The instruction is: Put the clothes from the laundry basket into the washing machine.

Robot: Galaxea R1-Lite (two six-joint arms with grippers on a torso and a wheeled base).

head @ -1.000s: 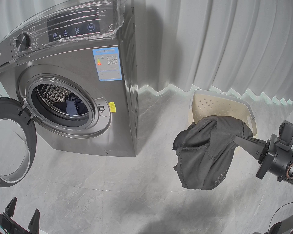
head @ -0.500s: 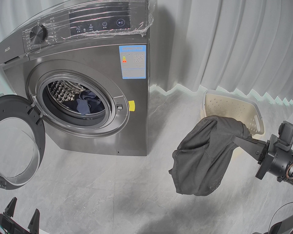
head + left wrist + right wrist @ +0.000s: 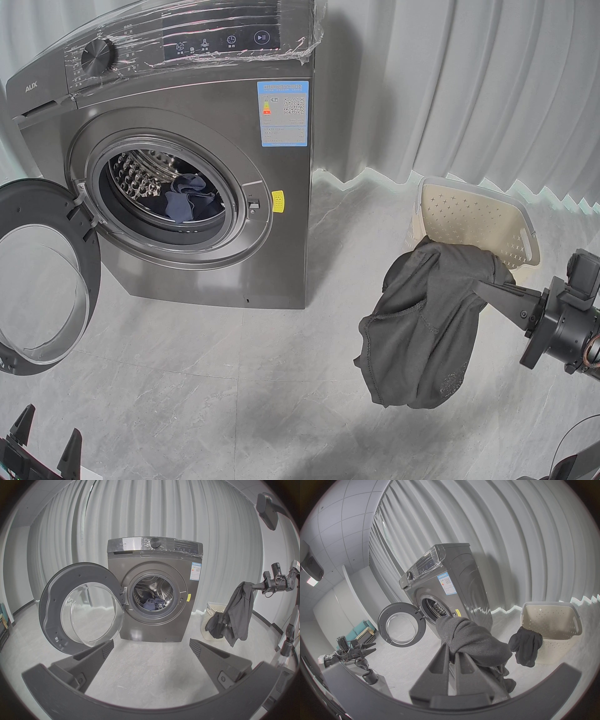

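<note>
The right hand is clamped on a dark grey garment that hangs clear of the floor beside the cream laundry basket. The left hand is spread open, low. The washing machine has its door open; blue clothes, perhaps two pieces, lie inside it.

My right claw gripped matt grey cloth; upper left, the washing machine looked satin metal, the laundry basket matt plastic

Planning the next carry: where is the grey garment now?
Head view, right side: the grey garment hangs from the right hand, by the laundry basket.
</note>
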